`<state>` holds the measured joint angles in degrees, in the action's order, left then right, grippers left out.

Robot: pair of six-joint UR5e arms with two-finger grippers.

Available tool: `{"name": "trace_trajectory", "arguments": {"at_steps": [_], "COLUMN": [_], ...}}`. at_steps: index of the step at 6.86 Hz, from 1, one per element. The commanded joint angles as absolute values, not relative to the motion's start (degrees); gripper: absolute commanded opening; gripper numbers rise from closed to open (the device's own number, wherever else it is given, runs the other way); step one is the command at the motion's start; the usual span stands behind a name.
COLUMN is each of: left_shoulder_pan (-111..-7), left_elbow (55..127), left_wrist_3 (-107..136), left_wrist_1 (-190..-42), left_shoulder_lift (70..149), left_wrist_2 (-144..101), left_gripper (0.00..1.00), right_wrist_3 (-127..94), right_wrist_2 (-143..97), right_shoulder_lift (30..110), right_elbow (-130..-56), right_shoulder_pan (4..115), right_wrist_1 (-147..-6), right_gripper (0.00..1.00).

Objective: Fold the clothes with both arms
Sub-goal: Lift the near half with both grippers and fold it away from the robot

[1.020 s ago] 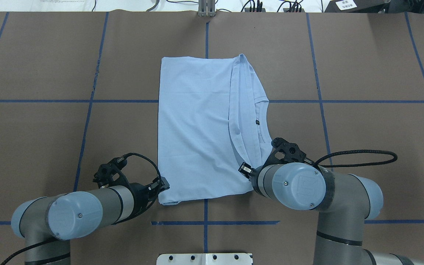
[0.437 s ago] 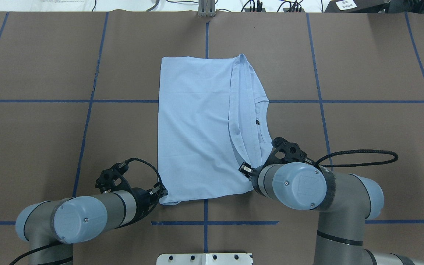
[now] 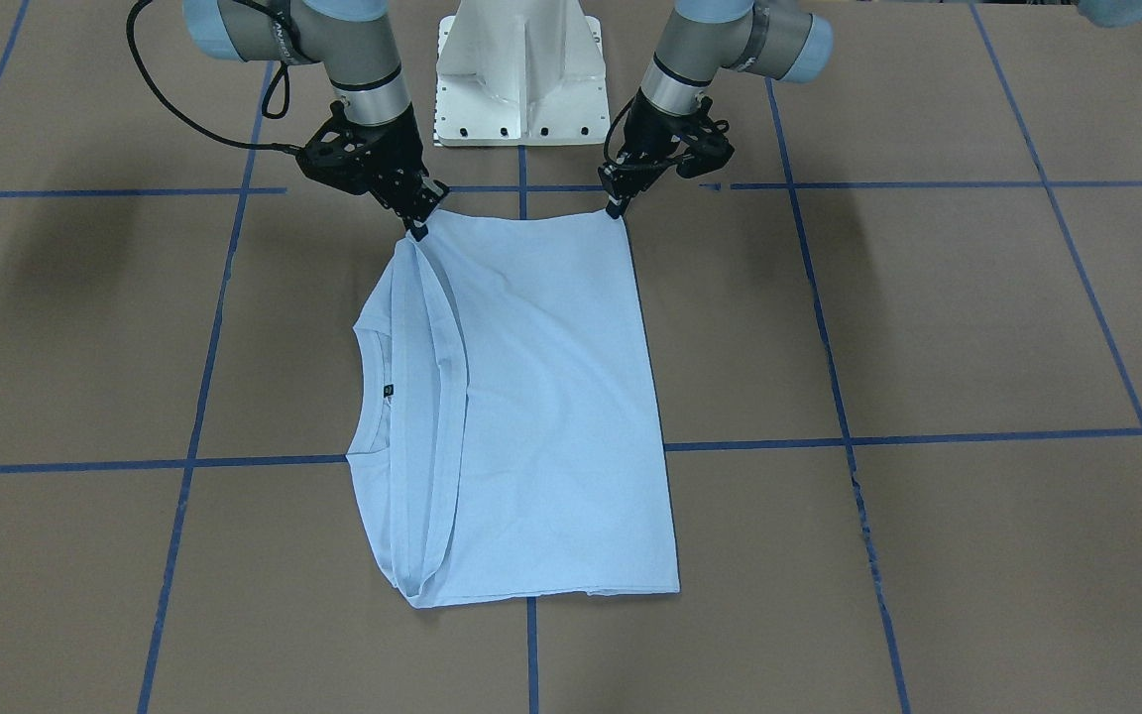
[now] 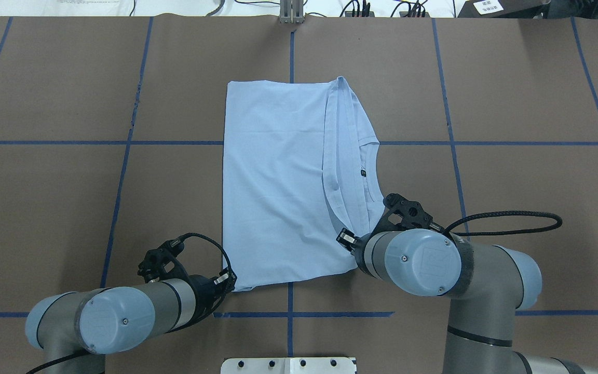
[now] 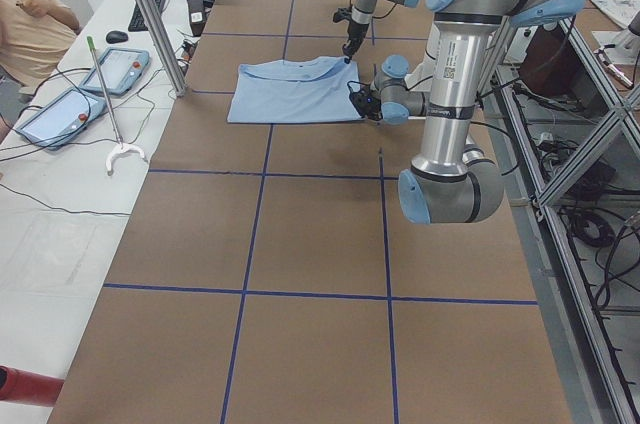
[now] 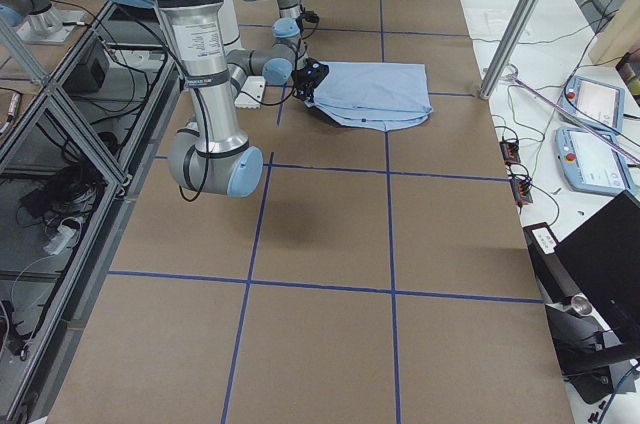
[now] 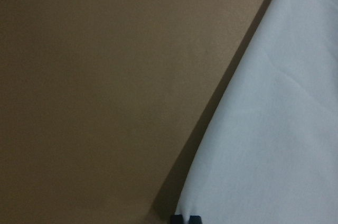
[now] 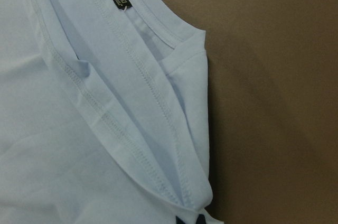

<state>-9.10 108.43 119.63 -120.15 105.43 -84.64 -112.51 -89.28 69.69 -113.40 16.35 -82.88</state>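
Note:
The light blue T-shirt [image 4: 278, 182] lies folded flat on the brown table [image 4: 70, 197], collar and black neck label [image 4: 363, 172] to the right. In the front view the shirt [image 3: 551, 397] has both near-robot corners pinched. My left gripper [image 3: 616, 210] is shut on the shirt's plain corner; it also shows in the overhead view [image 4: 230, 284] and the left wrist view [image 7: 185, 218]. My right gripper [image 3: 419, 232] is shut on the corner at the sleeve side, with its tips at the hem in the right wrist view [image 8: 190, 220]. The chest print is hidden.
The white pedestal base [image 3: 521, 69] stands just behind both grippers. Blue tape lines [image 4: 122, 143] grid the table. A metal post [image 4: 291, 10] and cables sit at the far edge. Operator tablets [image 5: 115, 64] lie on a side bench.
My left gripper has moved back toward the robot's base and now sits at the shirt's near left corner. The right arm and the shirt's body have not moved.

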Motion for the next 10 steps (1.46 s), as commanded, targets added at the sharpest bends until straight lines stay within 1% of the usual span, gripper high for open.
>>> {"name": "trace_trajectory", "arguments": {"at_steps": [1,2,3,4,5,6,7,8,9,10], "left_shoulder_pan": [-8.6,-8.4,-8.2,-8.0,-12.9,-19.5,-23.5,-26.6,-29.9,-32.8], "left_elbow": [109.5,112.6,118.2,126.3,129.0,128.3,126.7,122.6,117.3,114.4], "left_wrist_3": [120.3,120.3,121.4,121.2,120.4,118.0,114.7,112.7,109.2,106.6], "left_wrist_1": [-120.1,-120.1,-117.1,-110.1,-106.9,-104.7,-103.1,-103.5,-103.9,-104.1], "left_shoulder_lift": [105.9,105.7,105.5,106.1,107.4,111.0,113.9,115.7,118.6,119.5], "left_wrist_2": [-84.6,-84.6,-84.9,-85.8,-90.0,-94.4,-94.8,-94.8,-94.7,-94.7], "left_gripper": [0.00,0.00,0.00,0.00,0.00,0.00,0.00,0.00,0.00,0.00], "right_wrist_3": [-114.2,-117.0,-122.1,-123.0,-123.0,-122.9,-122.7,-122.5,-121.1,-120.6], "right_wrist_2": [-89.3,-89.3,-89.6,-89.4,-89.5,-92.0,-95.6,-97.0,-98.8,-99.7], "right_shoulder_lift": [70.1,71.9,74.8,76.9,75.8,73.7,68.9,63.6,60.2,56.0], "right_elbow": [-114.9,-117.7,-122.5,-126.7,-126.7,-125.8,-119.9,-112.9,-107.8,-102.4], "right_shoulder_pan": [16.3,16.3,15.9,16.0,19.3,25.2,30.2,33.8,36.4,38.6], "right_wrist_1": [-82.9,-82.9,-82.9,-82.9,-82.9,-82.9,-82.5,-82.4,-82.3,-81.9], "right_gripper": [0.00,0.00,0.00,0.00,0.00,0.00,0.00,0.00,0.00,0.00]}}
